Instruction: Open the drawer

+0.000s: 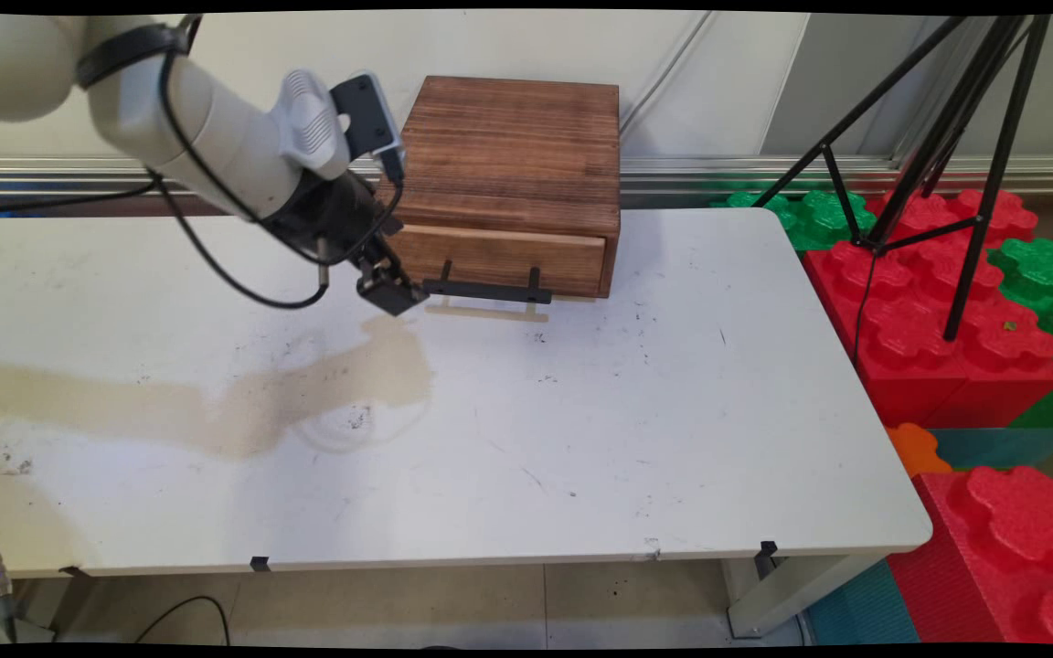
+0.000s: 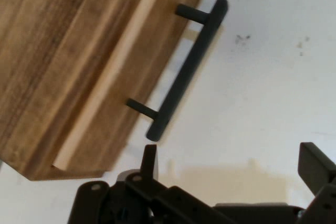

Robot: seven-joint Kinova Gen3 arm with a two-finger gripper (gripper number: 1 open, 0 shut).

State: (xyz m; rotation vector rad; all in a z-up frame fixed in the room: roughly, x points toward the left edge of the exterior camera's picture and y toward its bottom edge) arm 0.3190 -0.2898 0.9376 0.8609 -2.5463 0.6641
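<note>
A brown wooden box (image 1: 513, 155) stands at the table's far edge, its single drawer (image 1: 499, 256) shut. A black bar handle (image 1: 490, 291) sticks out of the drawer front on two posts. My gripper (image 1: 394, 292) hangs well above the table just left of the handle's left end. In the hand view the handle (image 2: 184, 72) runs diagonally beside the drawer front (image 2: 79, 61), and its near end lies just beyond my left fingertip (image 2: 149, 160). The gripper (image 2: 231, 163) is open with only bare table between its fingers. The other finger (image 2: 315, 163) shows at the right.
The white table (image 1: 581, 439) stretches wide in front of and to the right of the box. Past its right edge stand big red and green foam blocks (image 1: 947, 320) and a black tripod (image 1: 947, 137). A wall rises close behind the box.
</note>
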